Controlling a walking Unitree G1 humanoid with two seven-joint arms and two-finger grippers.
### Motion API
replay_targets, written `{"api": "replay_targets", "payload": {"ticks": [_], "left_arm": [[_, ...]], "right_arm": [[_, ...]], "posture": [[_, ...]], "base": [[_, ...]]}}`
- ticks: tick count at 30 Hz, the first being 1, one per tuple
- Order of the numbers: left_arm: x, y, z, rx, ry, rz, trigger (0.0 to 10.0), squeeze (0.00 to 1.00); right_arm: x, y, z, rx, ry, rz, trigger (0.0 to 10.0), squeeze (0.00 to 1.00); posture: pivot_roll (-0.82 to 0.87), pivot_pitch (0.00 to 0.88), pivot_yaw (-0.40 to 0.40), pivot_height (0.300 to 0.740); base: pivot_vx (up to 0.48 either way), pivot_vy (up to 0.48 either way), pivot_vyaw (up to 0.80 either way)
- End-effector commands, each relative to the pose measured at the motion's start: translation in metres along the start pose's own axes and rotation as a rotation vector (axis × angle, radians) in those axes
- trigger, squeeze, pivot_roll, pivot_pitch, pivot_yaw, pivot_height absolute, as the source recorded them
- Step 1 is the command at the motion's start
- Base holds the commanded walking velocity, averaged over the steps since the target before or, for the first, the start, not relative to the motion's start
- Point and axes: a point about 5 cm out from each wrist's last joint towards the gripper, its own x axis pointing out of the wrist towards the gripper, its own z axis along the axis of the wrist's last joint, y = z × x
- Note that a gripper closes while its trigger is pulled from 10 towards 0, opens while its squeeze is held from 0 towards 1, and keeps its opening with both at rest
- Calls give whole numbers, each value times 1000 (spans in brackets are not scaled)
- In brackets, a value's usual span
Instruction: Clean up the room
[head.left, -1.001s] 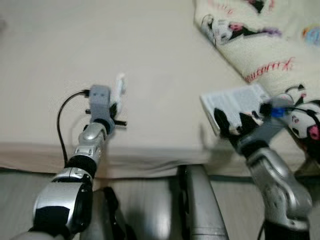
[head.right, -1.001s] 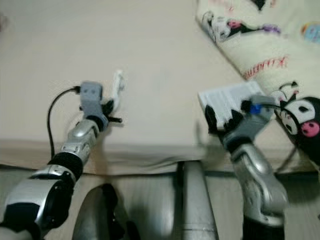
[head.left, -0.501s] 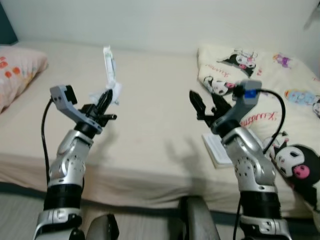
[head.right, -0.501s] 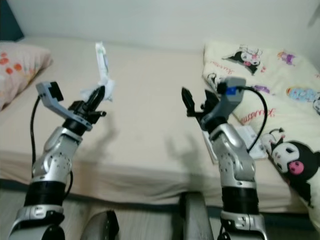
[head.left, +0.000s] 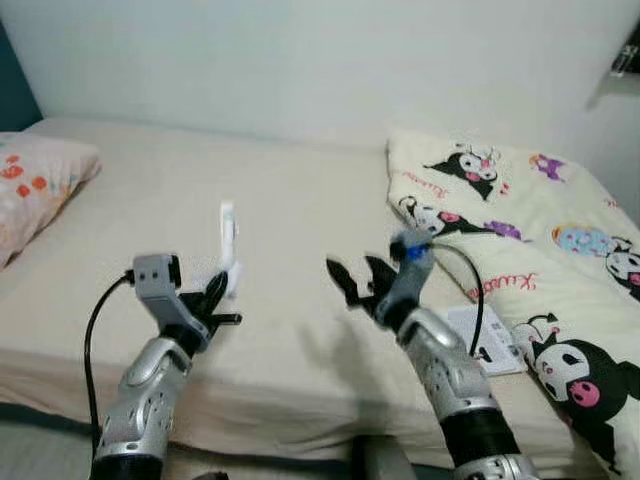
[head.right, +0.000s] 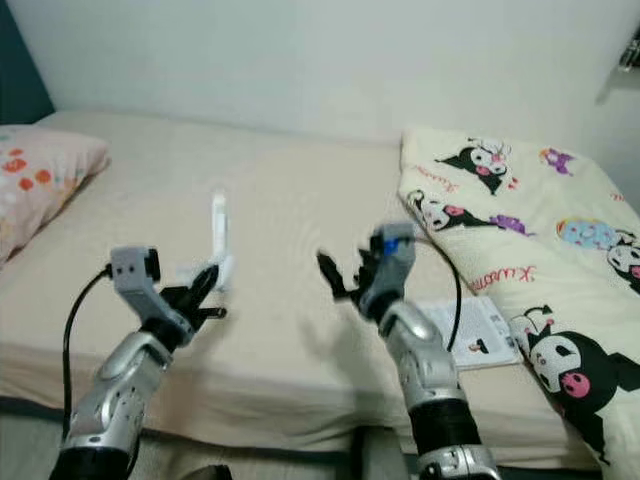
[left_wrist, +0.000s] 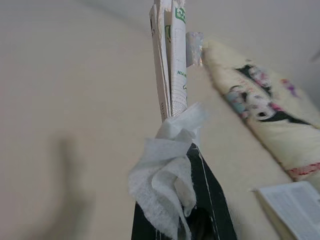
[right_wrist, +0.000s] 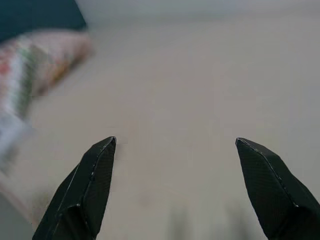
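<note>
Wrapper (left_wrist: 168, 60) and tissue (left_wrist: 167, 160) pinched between left fingers (left_wrist: 207, 195) above bed (head.left: 300, 230).

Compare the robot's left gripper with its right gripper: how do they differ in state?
The left gripper is shut on a crumpled white tissue and folded paper wrapper; the right gripper is open and holds nothing. The left points towards the wall, the right towards the pillow. Both hover above the beige bed.

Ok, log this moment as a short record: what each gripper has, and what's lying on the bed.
left gripper: shut on a crumpled tissue and a folded paper wrapper, held above the bed
right gripper: jaws open, holding nothing, raised over the bed
booklet: flat on the bed by the blanket's edge
blanket: cartoon print, on the bed's right side
pillow: far left
</note>
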Motion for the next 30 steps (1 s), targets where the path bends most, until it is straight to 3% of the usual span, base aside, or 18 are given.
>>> {"api": "replay_targets", "payload": {"ticks": [1, 3, 6, 7, 8, 10, 11, 16, 21, 22, 23, 25, 27, 29, 30], "left_arm": [[-10, 11, -12, -5, 39, 53, 10000, 0], [-21, 25, -25, 7, 87, 119, 10000, 0], [-24, 30, -30, 17, 107, 144, 10000, 0], [-39, 48, -56, 48, 211, 232, 10000, 0], [-39, 48, -56, 48, 211, 232, 10000, 0], [-54, 61, -80, 56, 312, 302, 10000, 0], [-54, 61, -80, 56, 312, 302, 10000, 0], [-94, 82, -123, 60, 550, 465, 10000, 0], [-107, 83, -134, 48, 618, 482, 10000, 0], [-118, 83, -143, 42, 665, 493, 10000, 0], [-118, 83, -143, 42, 665, 493, 10000, 0], [-140, 83, -157, 30, 742, 519, 10000, 0], [-140, 83, -157, 30, 742, 519, 10000, 0], [-165, 82, -172, 49, 861, 548, 10000, 0], [-165, 82, -172, 49, 861, 548, 10000, 0]], "right_arm": [[-12, -14, -17, -23, 52, -42, 10000, 0], [-27, -28, -39, -43, 129, -88, 10000, 0], [-32, -33, -47, -49, 160, -106, 10000, 0], [-55, -48, -84, -32, 293, -195, 10000, 0], [-55, -48, -84, -32, 293, -195, 10000, 0], [-79, -57, -113, 0, 408, -272, 10000, 0], [-79, -57, -113, 0, 408, -272, 10000, 0], [-121, -59, -156, 28, 604, -343, 10000, 0], [-130, -57, -165, 32, 646, -349, 10000, 0], [-137, -57, -170, 38, 674, -359, 10000, 0], [-137, -57, -170, 38, 674, -359, 10000, 0], [-151, -58, -180, 49, 731, -393, 10000, 0], [-151, -58, -180, 49, 731, -393, 10000, 0], [-165, -60, -189, 74, 787, -451, 10000, 0], [-165, -60, -189, 74, 787, -451, 10000, 0]], "posture": [[-5, 0, -40, 634], [-8, 0, -39, 644], [-9, 0, -40, 649], [-20, 0, -41, 659], [-20, 0, -41, 659], [-20, 0, -46, 669], [-20, 0, -46, 669], [-32, 0, -58, 694], [-35, 0, -57, 704], [-33, 0, -61, 709], [-33, 0, -61, 709], [-27, 0, -63, 719], [-27, 0, -63, 719], [-26, 0, -63, 734], [-26, 0, -63, 734]], "base": [[0, 0, 0], [0, 0, 0], [0, 0, 0], [0, 0, 0], [0, 0, 0], [0, 0, 0], [0, 0, 0], [-64, 0, 0], [-383, 0, 0], [-480, 0, 0], [-480, 0, 0], [0, 0, 0], [0, 0, 0], [0, 0, 0], [0, 0, 0]]}}
